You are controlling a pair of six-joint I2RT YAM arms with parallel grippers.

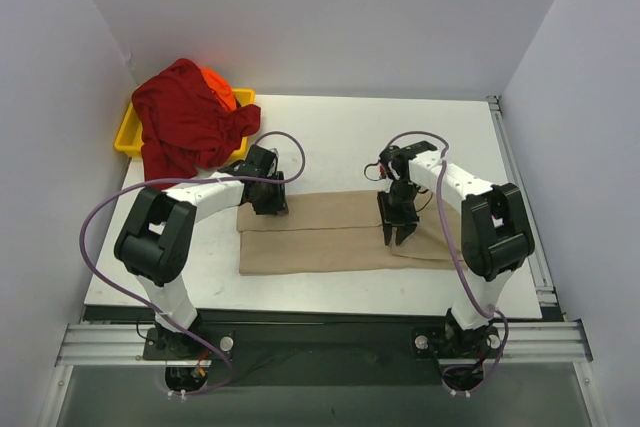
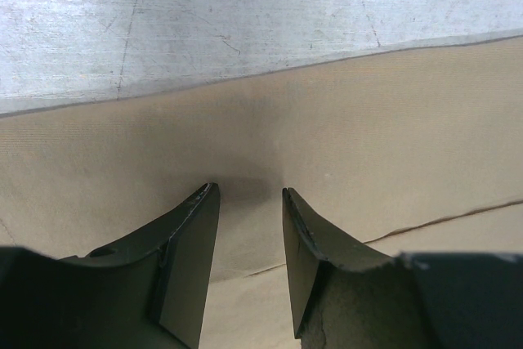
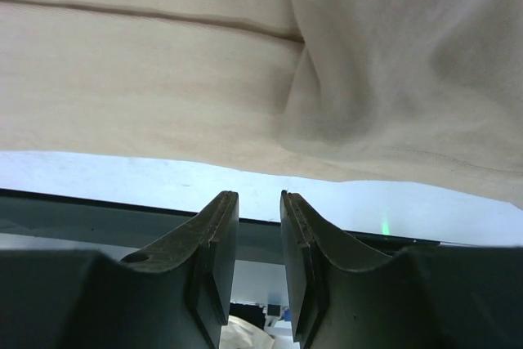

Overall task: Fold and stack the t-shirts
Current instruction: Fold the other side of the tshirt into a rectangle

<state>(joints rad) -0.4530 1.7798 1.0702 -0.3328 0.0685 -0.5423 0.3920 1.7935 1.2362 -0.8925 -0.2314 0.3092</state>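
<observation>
Well, tan t-shirt flat, long axis left-to-right (folded lengthwise).

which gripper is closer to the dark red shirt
Left. The left gripper is at the far left edge of the tan shirt, close beside the dark red shirt. The right gripper is over the tan shirt's right end, much farther off.
</observation>
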